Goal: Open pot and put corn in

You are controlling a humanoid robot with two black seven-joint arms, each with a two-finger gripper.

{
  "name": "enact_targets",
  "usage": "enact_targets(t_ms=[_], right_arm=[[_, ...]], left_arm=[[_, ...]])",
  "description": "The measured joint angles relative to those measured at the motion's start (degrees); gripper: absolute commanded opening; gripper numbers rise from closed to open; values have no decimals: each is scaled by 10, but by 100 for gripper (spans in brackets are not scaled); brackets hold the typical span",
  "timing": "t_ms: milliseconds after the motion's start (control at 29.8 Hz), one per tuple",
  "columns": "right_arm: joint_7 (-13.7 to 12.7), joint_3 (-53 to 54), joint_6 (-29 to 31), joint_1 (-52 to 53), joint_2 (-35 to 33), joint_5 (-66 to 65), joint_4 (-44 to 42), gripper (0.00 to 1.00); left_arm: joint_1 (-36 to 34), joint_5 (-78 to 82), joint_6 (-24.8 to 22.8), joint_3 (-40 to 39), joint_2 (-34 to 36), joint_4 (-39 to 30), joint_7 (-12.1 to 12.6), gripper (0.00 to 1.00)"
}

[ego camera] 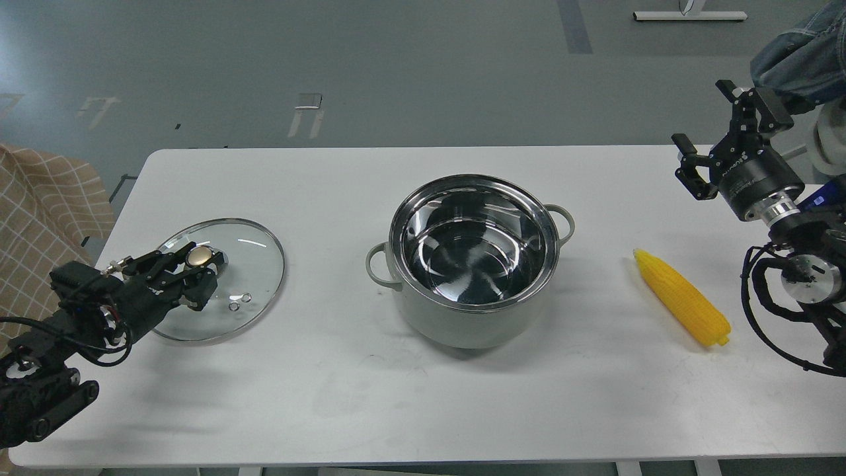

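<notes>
**Sitting uncovered at mid-counter: pot, with corn still outside it**

Pot (470, 264) stands upright near the centre of the white counter (410, 396). Lid is off; the shiny steel interior is exposed and holds nothing visible. One loop handle points to about 8 o'clock, the other to about 2 o'clock.

Corn (682, 297) lies flat on the counter at 3 o'clock from the pot, well apart from it. Its pointed tip is toward 11 o'clock, its blunt end toward 5 o'clock.

Glass lid (221, 281) lies flat on the counter at 9 o'clock from the pot, separated from it by bare surface. Its gold knob (198, 256) faces up.

Left claw (203, 268) reaches in from 8 o'clock, low over the lid. Its fingers sit on either side of the gold knob with a narrow spread; whether they actually press on the knob cannot be told from this view.

Right claw (707, 135) is raised at 2 o'clock from the pot, near the counter's far right edge, well clear of the corn. Its fingers are spread wide and carry nothing.

Off-counter: checked tan cloth (39, 205) at the left edge of view, blue denim fabric (803, 56) at upper right, grey floor (396, 66) beyond.
</notes>
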Motion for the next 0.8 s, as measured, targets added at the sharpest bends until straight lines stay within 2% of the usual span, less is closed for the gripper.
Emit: enact_targets(t_ms=[101,402,503,603,670,804], right_arm=[[0,0,0,0,0,0,0,100],[0,0,0,-1,0,0,0,100],[0,0,1,-1,-1,0,0,100],[0,-1,2,4,-6,-8,-1,100],[0,-2,2,8,-7,-25,-1,100],[0,-3,4,25,-27,-128,6,100]], left_arm=[[-2,0,-1,0,0,0,0,77],[-15,-6,0,-5,10,-18,0,79],[-30,-34,0,-10,33,-63,0,79],[-58,-127,-3,-11,75,-148,0,79],[-82,-199,-23,-11,97,-195,0,80],[-151,-345,-113,-14,126,-250,0,81]])
